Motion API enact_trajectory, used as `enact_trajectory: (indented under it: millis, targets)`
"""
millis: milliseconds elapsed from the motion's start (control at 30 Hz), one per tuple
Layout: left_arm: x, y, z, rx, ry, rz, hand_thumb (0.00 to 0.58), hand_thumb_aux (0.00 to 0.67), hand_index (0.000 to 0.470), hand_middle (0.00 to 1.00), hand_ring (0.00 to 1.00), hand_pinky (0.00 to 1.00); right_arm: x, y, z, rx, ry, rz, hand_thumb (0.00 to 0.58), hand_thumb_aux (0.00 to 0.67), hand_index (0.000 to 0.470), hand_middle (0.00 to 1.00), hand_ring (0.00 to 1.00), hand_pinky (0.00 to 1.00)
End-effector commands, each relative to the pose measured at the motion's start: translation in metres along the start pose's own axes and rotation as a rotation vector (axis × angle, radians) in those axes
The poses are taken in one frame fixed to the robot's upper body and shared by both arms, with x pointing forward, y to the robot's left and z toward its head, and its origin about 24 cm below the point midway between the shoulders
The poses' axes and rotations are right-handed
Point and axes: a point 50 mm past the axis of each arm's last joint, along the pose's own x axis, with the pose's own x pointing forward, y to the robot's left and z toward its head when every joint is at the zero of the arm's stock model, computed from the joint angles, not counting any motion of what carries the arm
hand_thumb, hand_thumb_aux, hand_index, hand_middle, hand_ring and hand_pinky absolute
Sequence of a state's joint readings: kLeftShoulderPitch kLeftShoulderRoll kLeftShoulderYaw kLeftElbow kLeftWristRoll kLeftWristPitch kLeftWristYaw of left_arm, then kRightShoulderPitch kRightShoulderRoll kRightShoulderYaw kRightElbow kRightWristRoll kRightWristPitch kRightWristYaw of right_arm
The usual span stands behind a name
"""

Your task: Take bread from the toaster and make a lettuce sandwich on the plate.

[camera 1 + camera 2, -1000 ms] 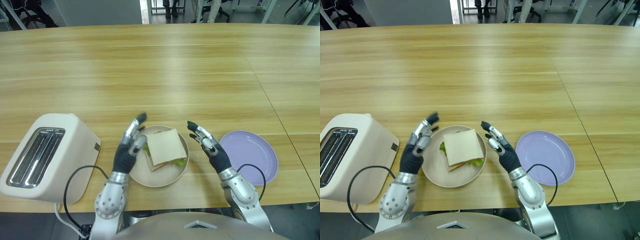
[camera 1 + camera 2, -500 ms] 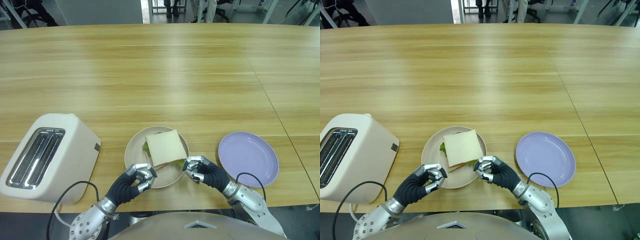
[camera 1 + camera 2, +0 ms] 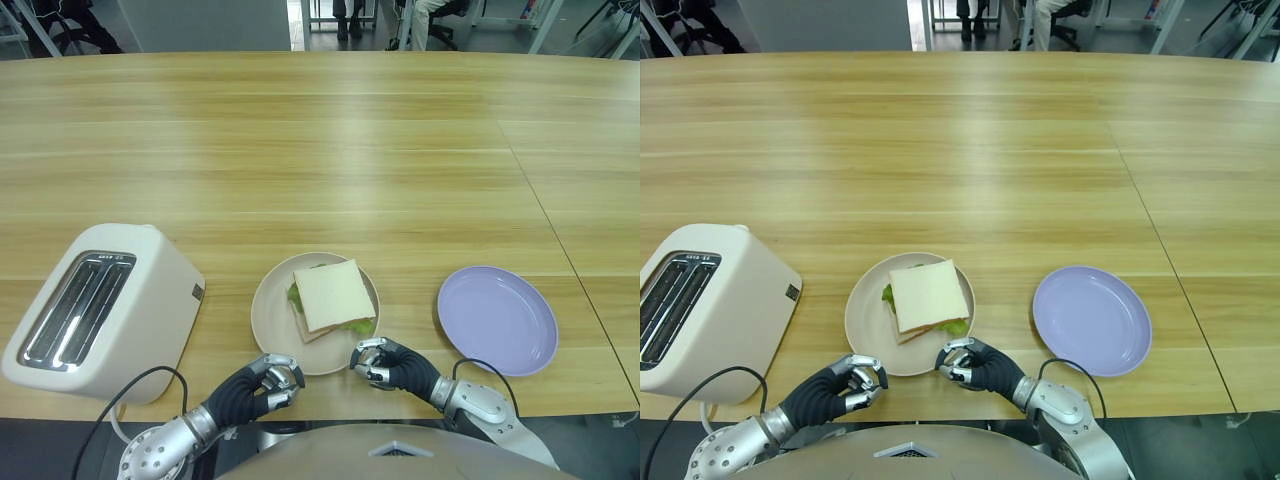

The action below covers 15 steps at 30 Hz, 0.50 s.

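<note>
Cream two-slot toaster [image 3: 100,310] stands at the near left of the long pale wooden table [image 3: 320,130], with no bread showing in its slots, and a round lilac plate [image 3: 497,318] lies at the near right. Between them the round beige plate [image 3: 270,322] carries the square white-bread sandwich [image 3: 330,293] with green lettuce [image 3: 357,325] peeking out, so the task looks done. Just nearer than that plate, the left hand [image 3: 262,385] and right hand [image 3: 385,365] have their fingers curled into fists, holding nothing.
</note>
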<state>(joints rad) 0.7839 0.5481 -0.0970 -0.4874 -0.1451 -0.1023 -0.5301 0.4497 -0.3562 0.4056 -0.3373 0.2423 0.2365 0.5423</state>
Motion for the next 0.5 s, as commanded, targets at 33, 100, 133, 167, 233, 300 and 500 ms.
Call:
enact_trajectory:
  millis: [33,100,133,167,233,300,500]
  targets:
    - [0.004,-0.006,-0.007,-0.008,0.056,-0.027,0.58,0.67,0.46,1.0,1.0,1.0,0.004,-0.003,-0.011,-0.021,0.074,-0.035,0.58,0.67,0.46,1.0,1.0,1.0]
    - [0.004,-0.007,-0.011,-0.003,0.084,-0.042,0.58,0.67,0.46,1.0,1.0,1.0,0.005,-0.002,-0.014,-0.026,0.097,-0.039,0.58,0.67,0.46,1.0,1.0,1.0]
    - [0.003,-0.008,-0.012,-0.005,0.095,-0.046,0.58,0.67,0.46,1.0,1.0,1.0,0.005,-0.001,-0.015,-0.026,0.105,-0.042,0.58,0.67,0.46,1.0,1.0,1.0]
    - [0.004,-0.008,-0.014,0.003,0.111,-0.051,0.58,0.67,0.46,1.0,1.0,1.0,0.005,0.0,-0.017,-0.024,0.114,-0.039,0.58,0.67,0.46,1.0,1.0,1.0]
    - [0.004,-0.008,-0.018,-0.001,0.138,-0.052,0.58,0.67,0.46,1.0,1.0,1.0,0.006,0.001,-0.02,-0.013,0.136,-0.039,0.58,0.67,0.46,1.0,1.0,1.0]
    - [0.005,-0.01,-0.019,-0.004,0.154,-0.066,0.58,0.67,0.46,1.0,1.0,1.0,0.005,0.002,-0.023,0.001,0.156,-0.037,0.58,0.67,0.46,1.0,1.0,1.0]
    - [0.0,-0.016,-0.02,-0.044,0.183,-0.094,0.58,0.67,0.46,1.0,1.0,1.0,0.003,0.007,-0.023,0.034,0.164,-0.033,0.58,0.67,0.46,1.0,1.0,1.0]
